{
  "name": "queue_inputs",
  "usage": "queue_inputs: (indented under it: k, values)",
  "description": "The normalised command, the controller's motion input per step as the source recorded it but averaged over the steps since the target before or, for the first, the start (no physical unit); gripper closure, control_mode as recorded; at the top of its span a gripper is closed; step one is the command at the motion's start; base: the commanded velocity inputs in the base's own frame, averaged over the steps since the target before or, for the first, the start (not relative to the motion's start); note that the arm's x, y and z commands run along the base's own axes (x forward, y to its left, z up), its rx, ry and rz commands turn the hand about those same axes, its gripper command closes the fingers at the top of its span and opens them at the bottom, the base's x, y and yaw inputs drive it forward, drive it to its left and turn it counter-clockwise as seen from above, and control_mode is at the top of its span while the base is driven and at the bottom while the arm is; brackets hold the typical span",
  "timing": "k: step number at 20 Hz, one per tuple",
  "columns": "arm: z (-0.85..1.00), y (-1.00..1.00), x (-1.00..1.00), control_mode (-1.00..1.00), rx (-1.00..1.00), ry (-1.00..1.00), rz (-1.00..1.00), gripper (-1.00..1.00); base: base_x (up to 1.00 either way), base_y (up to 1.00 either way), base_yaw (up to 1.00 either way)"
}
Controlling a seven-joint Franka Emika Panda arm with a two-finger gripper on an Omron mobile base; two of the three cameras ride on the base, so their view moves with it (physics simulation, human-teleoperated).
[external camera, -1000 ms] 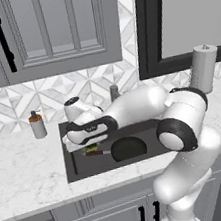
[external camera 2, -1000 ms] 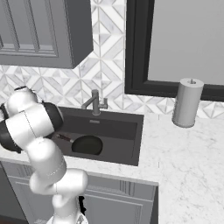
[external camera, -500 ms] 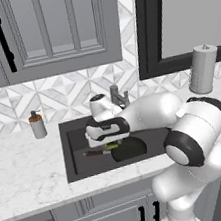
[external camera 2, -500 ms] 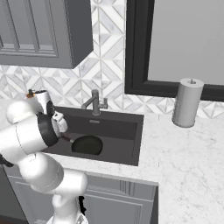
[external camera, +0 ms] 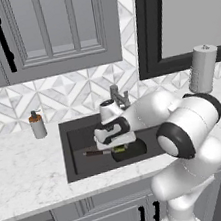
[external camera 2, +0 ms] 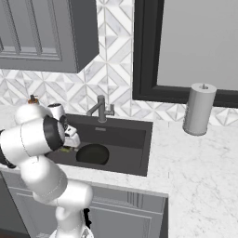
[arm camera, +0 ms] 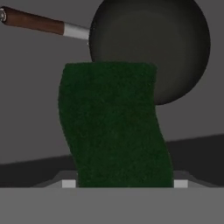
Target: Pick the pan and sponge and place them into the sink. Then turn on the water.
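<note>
The black pan (external camera 2: 93, 153) lies flat on the floor of the black sink (external camera 2: 125, 138), its reddish-brown handle (arm camera: 33, 21) pointing left. My gripper (external camera: 116, 142) hangs low inside the basin, just left of the pan, and is shut on the sponge (arm camera: 113, 127). The sponge's dark green face hangs bent between the fingers, and its lower edge (external camera: 120, 149) shows yellow-green beneath the hand. In the hand view the sponge covers part of the pan's (arm camera: 148, 43) near rim. No water runs from the grey faucet (external camera: 117, 95).
A soap dispenser (external camera: 36, 125) with a brown pump stands on the marble counter left of the sink. A paper towel roll (external camera 2: 199, 109) stands at the back right. Grey cabinets hang above, and a dark-framed window sits up and to the right of the faucet.
My arm has swung right from the sink's left edge to over the basin beside the pan, carrying the sponge and dropping lower. The pan has stayed put.
</note>
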Motion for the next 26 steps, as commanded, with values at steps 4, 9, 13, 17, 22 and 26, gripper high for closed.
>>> queue_inputs:
  k: [4, 9, 13, 17, 22, 26]
  values:
    - [-0.37, 0.0, 0.17, -1.0, 0.0, 0.0, 0.0, 1.0, 0.0, 0.0, 0.0]
    - [-0.3, 0.0, 0.17, -1.0, 0.0, 0.0, 0.0, 1.0, 0.0, 0.0, 0.0]
    - [-0.31, 0.0, 0.19, -1.0, 0.0, 0.0, 0.0, 1.0, 0.0, 0.0, 0.0]
    - [-0.26, 0.0, 0.18, -1.0, 0.0, 0.0, 0.0, 1.0, 0.0, 0.0, 0.0]
    - [-0.26, 0.0, 0.17, -1.0, 0.0, 0.0, 0.0, 1.0, 0.0, 0.0, 0.0]
    - [-0.29, 0.01, 0.12, -1.0, 0.0, 0.0, 0.0, 1.0, 0.0, 0.0, 0.0]
